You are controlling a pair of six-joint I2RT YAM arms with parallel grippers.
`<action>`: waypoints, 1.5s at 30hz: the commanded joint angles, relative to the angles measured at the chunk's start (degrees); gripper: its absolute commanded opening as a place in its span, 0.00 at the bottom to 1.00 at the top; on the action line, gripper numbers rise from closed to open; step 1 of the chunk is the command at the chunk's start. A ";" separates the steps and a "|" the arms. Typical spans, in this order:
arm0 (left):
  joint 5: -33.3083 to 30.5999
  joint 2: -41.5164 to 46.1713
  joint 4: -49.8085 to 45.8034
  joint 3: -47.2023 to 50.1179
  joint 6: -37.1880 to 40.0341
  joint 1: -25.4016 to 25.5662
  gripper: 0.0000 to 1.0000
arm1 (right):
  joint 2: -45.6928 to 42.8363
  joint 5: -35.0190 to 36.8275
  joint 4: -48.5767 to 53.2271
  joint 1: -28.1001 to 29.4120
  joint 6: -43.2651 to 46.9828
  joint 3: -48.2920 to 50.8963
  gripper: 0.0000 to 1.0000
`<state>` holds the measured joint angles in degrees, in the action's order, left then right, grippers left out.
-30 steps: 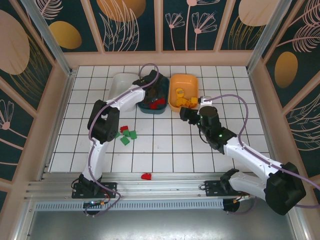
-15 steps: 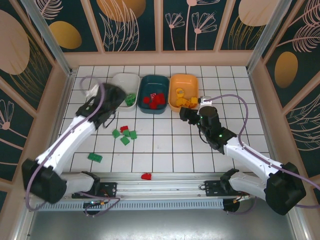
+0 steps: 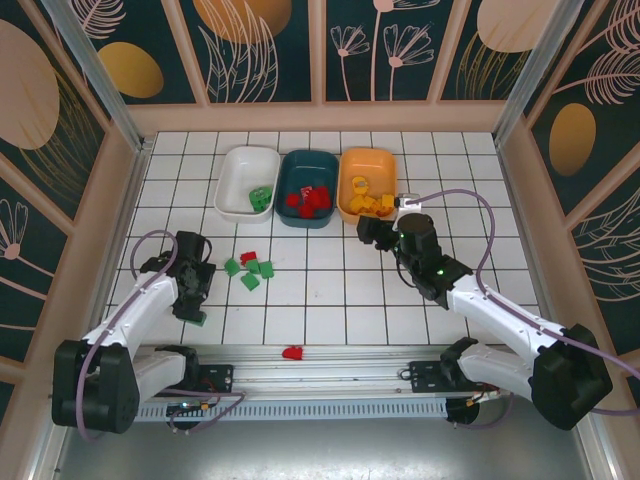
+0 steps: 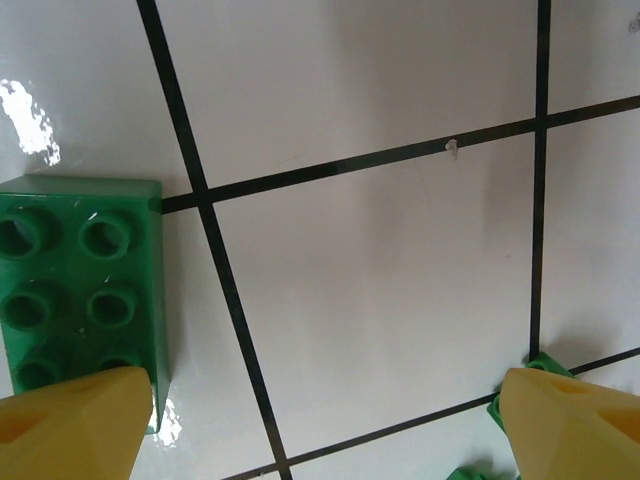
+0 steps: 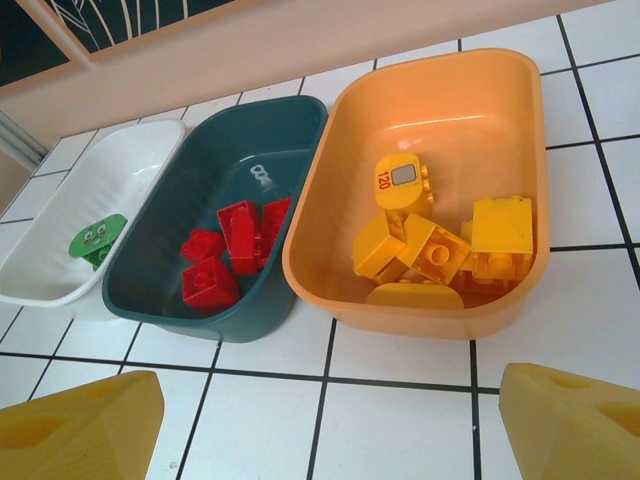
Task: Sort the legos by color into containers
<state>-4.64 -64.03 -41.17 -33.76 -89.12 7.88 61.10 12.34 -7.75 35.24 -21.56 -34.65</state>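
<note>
The green brick [image 4: 80, 275] I'm after lies flat on the tabletop [image 4: 380, 270], studs up. It sits hard against the left-hand finger of the left jaws [image 4: 322, 420] rather than centred in their gap. Its long axis runs away from the fingers, crosswise to the closing line, so the short width is what I'd pinch. I judge the jaws need to shift toward that side first, or the finger comes down on the studs.

The left jaws are spread wide with nothing between them. The brick's near end is hidden behind the fingertip [image 4: 70, 420], so I can't make out its full length. By the opposite finger a scrap of green [image 4: 540, 368] pokes in, cut off; I can't tell what piece it is.

The right jaws [image 5: 320, 425] are likewise wide apart and empty. They hang just short of the orange tray [image 5: 450, 110], with the teal tray [image 5: 230, 150] and white tray [image 5: 120, 180] beyond to their left.

The left arm is plainly the nearer one to this brick. The white tray, where green already sits, lies well apart from it.
</note>
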 commanded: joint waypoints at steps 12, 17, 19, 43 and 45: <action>-0.29 -2.24 -13.26 -14.91 2.82 -0.15 0.86 | 0.60 -0.33 -3.14 0.17 -1.12 0.94 0.88; -0.11 3.20 -21.37 -11.73 -0.25 -0.19 0.86 | 0.14 -0.11 -2.52 0.10 -1.03 0.64 0.89; -0.96 4.75 -24.17 -11.68 -0.67 -0.14 0.88 | 0.19 -0.21 -2.87 0.13 -1.14 0.73 0.88; -2.08 -3.19 1.89 7.22 2.63 -0.23 0.74 | -0.67 0.05 -2.06 0.17 -1.29 0.90 0.88; -2.95 -2.09 3.01 7.30 2.88 -0.21 0.63 | -0.61 0.15 -2.01 0.23 -1.29 0.82 0.89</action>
<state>-5.15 -65.78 -45.84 -28.42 -87.53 7.86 61.43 11.92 -8.78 35.24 -21.98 -34.22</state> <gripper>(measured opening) 0.663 0.885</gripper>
